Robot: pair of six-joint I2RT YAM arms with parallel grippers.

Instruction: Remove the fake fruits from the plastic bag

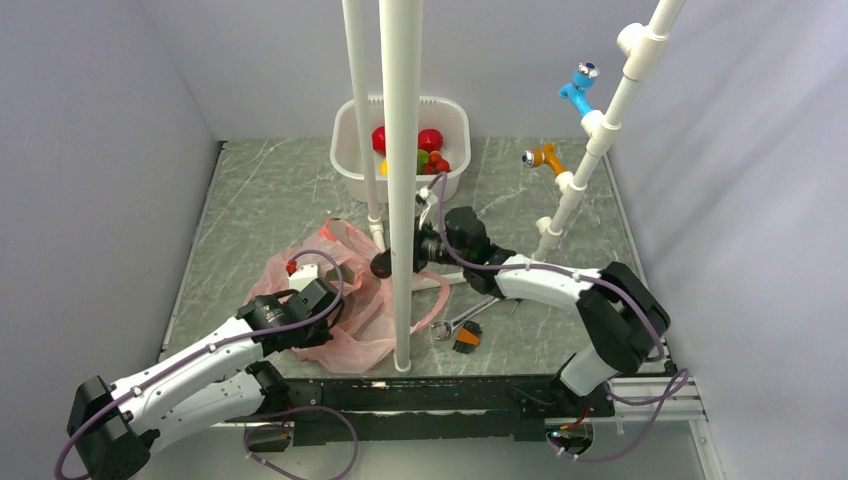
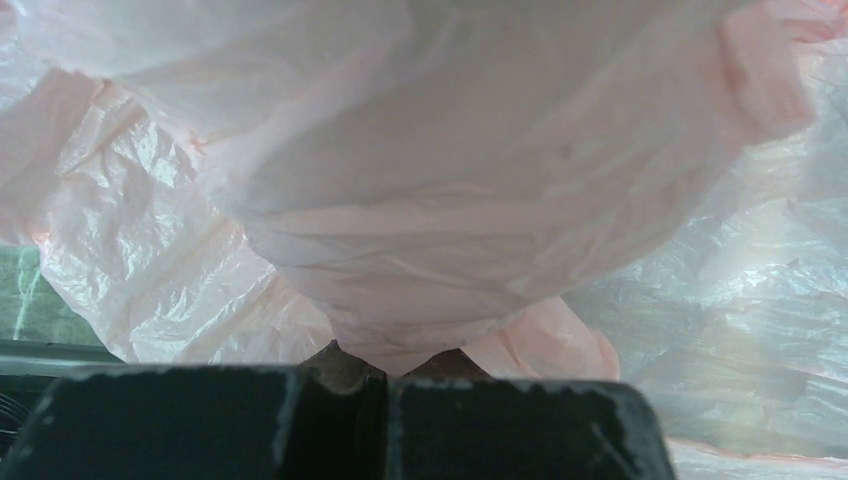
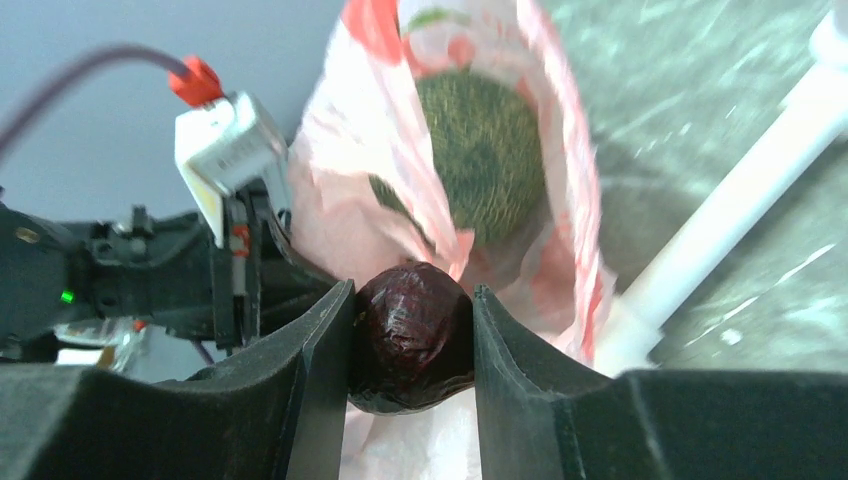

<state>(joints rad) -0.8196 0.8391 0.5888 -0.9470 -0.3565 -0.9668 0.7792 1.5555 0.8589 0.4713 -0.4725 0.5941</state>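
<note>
Pale lavender walls (image 1: 90,150) close in a grey-green marbled tabletop (image 1: 260,200). By its near edge, left of the middle, lies the crinkly pink plastic bag (image 1: 365,322). The left hand (image 2: 385,372) has its jaws pressed together on a fold of the bag's film. That film fills the left wrist view, so the bag's contents cannot be seen from there. Just right of the bag a metal wrench (image 1: 461,326) lies flat. Over the bag's far side the right hand (image 3: 412,295) pinches a dark red fruit (image 3: 412,340) between its fingers. Beyond it a dull-green ball (image 3: 485,160) sits inside the bag, partly veiled by film. A thick white pole (image 1: 402,180) cuts across the right hand in the top view. At the far edge a white tub (image 1: 345,150) holds red fruits (image 1: 431,139), with yellow and green ones also visible.
</note>
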